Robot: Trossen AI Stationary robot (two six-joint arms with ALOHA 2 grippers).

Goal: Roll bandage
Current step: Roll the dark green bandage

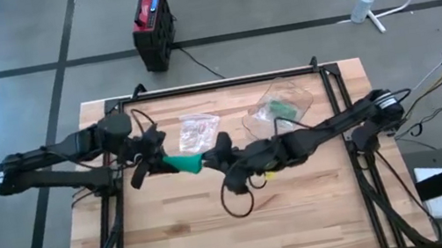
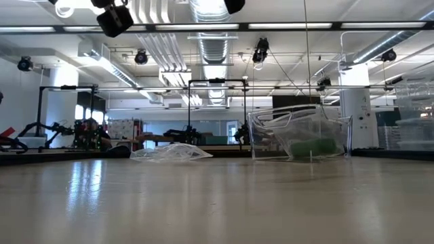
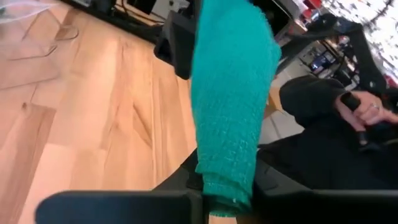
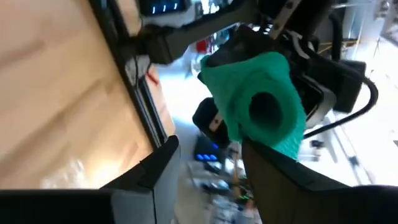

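Bandage (image 1: 181, 164): a teal crepe strip held in the air above the middle of the desk (image 1: 185, 236), stretched between the two claws; it touches no other thing.
Left claw (image 1: 154, 159): at the bandage's free end, pinched narrow on the flat tail of cloth; in the left wrist view the strip (image 3: 231, 106) runs straight out from between its fingers.
Right claw (image 1: 215, 154): at the bandage's other end, part-open around the wound roll (image 4: 264, 106), one finger lying along the roll's outside; the roll's hollow core faces the wrist camera.
Long axis: from above, the strip lies roughly along the desk's width, from the left claw to the right claw, slightly slanted; the roll's own axis seems to lie roughly along the right claw's reach.
Handling, as a judgement: light, soft and stretchy; the weave looks grippy rather than slippery, and not fragile. It will sag or twist if tension drops, and a squeezed roll will flatten.
Where to hold: the tail close to its end, flat between the fingers; the roll by its outside, gently, or through its core.
Bags near the bandage: a crumpled clear bag (image 1: 198, 131) just beyond it, a stiffer clear pouch (image 1: 276, 108) with something green inside farther along towards the right arm.
Person: a hand (image 3: 367, 112) on a handle beyond the desk edge.
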